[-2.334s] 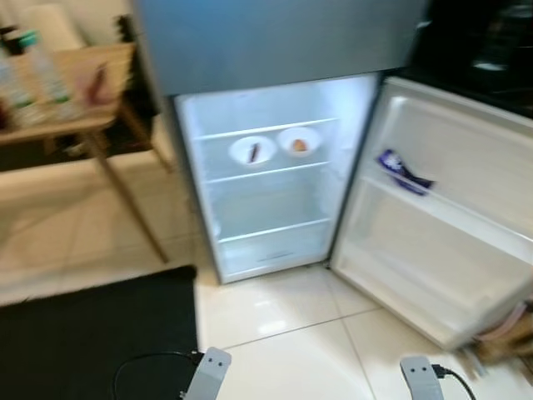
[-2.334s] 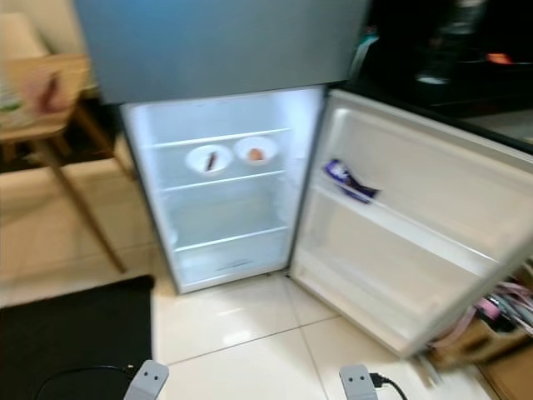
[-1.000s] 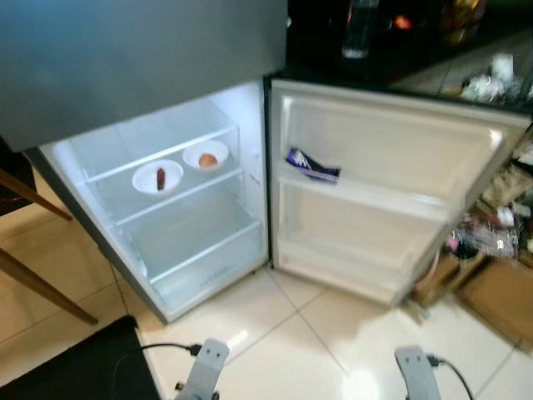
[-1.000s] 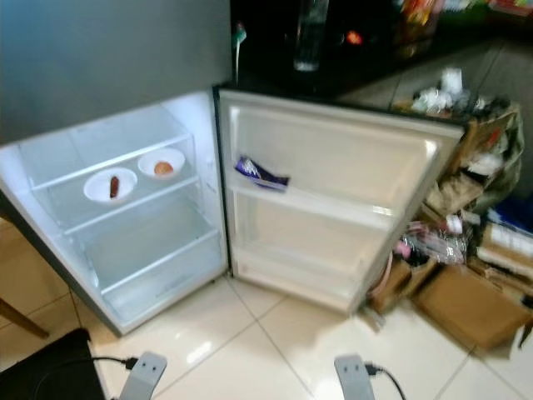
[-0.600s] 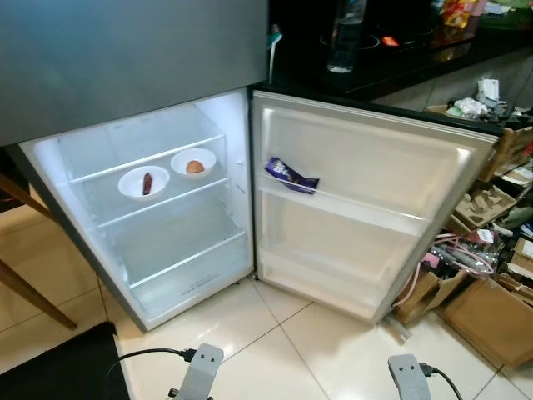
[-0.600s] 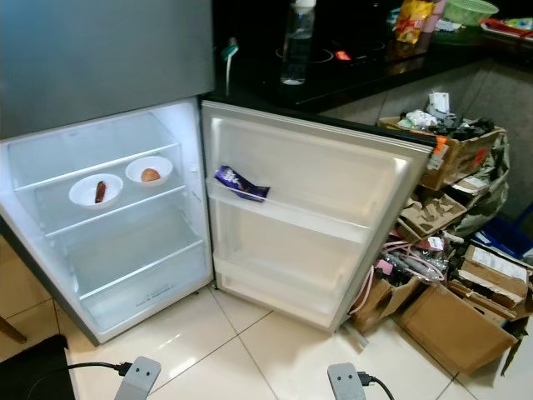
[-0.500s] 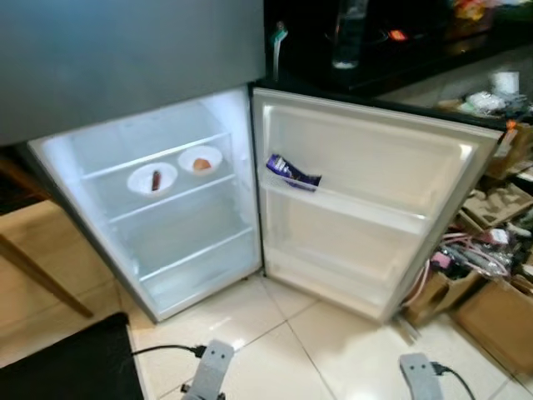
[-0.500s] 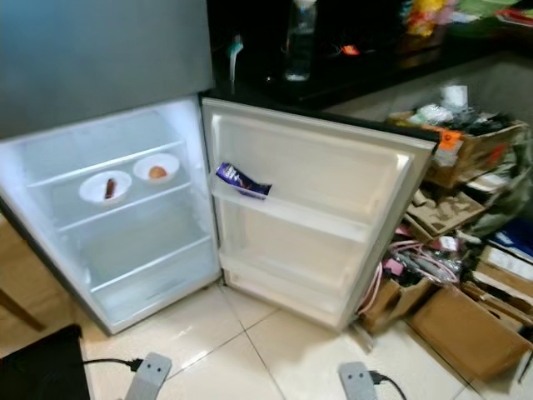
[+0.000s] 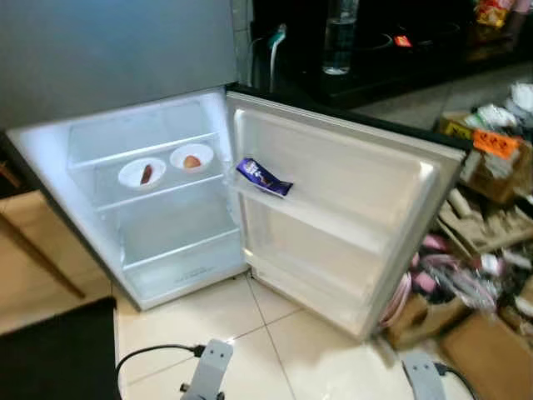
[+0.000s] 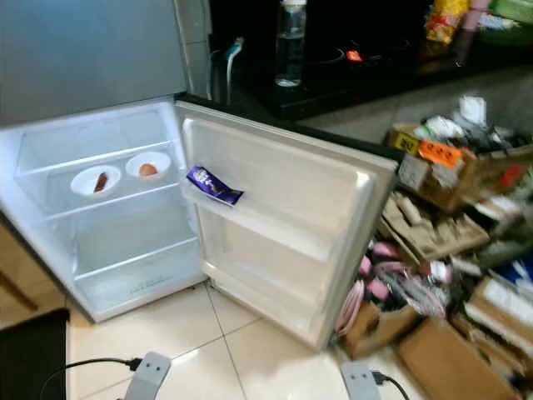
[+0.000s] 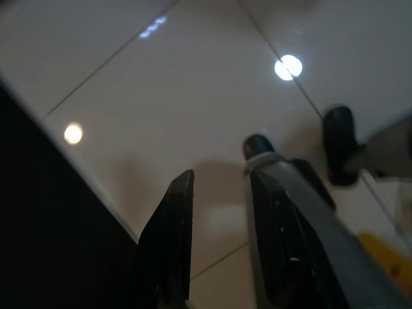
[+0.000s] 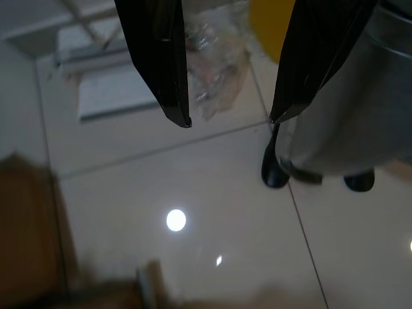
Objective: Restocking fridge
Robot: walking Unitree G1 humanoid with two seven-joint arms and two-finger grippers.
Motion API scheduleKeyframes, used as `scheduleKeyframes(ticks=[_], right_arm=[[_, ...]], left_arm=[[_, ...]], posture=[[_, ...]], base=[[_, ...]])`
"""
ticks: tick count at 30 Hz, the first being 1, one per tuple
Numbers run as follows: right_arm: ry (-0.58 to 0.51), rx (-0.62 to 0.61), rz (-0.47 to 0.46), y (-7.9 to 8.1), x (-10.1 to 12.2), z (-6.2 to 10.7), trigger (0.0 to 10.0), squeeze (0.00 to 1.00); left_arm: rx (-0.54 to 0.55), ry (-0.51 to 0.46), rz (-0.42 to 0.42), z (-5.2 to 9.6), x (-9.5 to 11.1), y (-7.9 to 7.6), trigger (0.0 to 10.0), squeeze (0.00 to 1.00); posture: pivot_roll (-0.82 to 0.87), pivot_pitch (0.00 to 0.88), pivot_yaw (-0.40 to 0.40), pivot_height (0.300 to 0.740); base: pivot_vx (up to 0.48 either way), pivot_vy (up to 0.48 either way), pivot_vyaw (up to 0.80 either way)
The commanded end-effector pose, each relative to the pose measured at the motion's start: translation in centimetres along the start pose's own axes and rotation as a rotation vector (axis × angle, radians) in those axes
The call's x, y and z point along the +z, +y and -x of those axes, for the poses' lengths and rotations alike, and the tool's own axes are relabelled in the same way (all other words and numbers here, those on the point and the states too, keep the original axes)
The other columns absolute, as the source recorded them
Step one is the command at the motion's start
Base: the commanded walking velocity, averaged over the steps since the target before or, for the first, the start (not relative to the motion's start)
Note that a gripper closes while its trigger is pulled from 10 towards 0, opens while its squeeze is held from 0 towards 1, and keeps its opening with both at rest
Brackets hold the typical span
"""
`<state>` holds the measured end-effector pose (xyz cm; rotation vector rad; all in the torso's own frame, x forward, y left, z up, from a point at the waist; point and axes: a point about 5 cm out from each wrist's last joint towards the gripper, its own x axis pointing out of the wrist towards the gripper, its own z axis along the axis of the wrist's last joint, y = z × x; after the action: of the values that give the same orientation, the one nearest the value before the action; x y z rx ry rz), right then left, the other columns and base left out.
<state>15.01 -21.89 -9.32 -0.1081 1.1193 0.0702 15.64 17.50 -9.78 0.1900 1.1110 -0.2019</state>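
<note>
Both arms hang low over a shiny cream tile floor [image 9: 308, 350]. The left gripper [image 11: 219, 212] has its black fingers a little apart, holding nothing. The right gripper [image 12: 228, 119] is partly open and holds nothing. At 9 o'clock lies a black mat [image 9: 54, 350]. At 12 o'clock the fridge [image 9: 166, 217] stands open, white and lit. Two round white bowls [image 9: 166, 167] sit on its glass shelf. A shiny purple packet [image 9: 264, 177] leans in the door shelf. At 3 o'clock, brown boxes [image 10: 450, 333] are piled up.

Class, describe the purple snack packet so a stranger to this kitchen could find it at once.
Start at the open fridge door, swung out to the right of the lit compartment. On its upper door shelf lies the purple snack packet, tilted at the hinge end. The nearby white bowls sit inside the fridge instead.
</note>
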Motion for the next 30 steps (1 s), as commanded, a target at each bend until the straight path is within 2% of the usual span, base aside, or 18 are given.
scheduleKeyframes(ticks=[1,6,12,18,21,30], right_arm=[[-0.002,0.019,-0.008,0.6,-0.1,-0.1,10.0,0.0],[-0.006,0.006,-0.008,0.5,-0.1,-0.1,10.0,0.0],[-0.006,-0.018,-0.008,0.2,-0.1,0.0,10.0,0.0],[-0.009,-0.018,-0.013,0.2,-0.1,0.0,10.0,0.0],[-0.009,-0.019,-0.013,0.2,-0.1,0.0,10.0,0.0],[-0.063,-0.049,-0.055,-0.4,1.0,0.0,10.0,0.0]], left_arm=[[0.009,0.014,0.01,0.1,-0.5,0.3,10.0,0.0],[0.006,0.014,0.009,0.1,-0.4,0.2,10.0,0.0],[-0.01,0.013,0.012,0.1,-0.5,0.0,10.0,0.0],[-0.024,0.015,0.0,0.0,-0.5,-0.2,10.0,0.0],[0.003,0.004,0.002,0.0,-0.3,0.1,10.0,0.0],[0.008,0.001,0.011,0.0,-0.2,0.2,10.0,0.0]], posture=[[-0.09,0.0,0.003,0.74],[-0.09,0.0,0.002,0.74],[-0.09,0.0,0.003,0.74],[-0.09,0.0,0.004,0.74],[-0.09,0.0,0.005,0.74],[-0.1,0.0,0.008,0.74]], base=[[0.0,0.0,0.78],[0.0,0.0,0.78],[0.0,0.0,0.0],[0.0,-0.472,0.0],[0.0,-0.472,0.0],[0.0,0.0,0.0]])
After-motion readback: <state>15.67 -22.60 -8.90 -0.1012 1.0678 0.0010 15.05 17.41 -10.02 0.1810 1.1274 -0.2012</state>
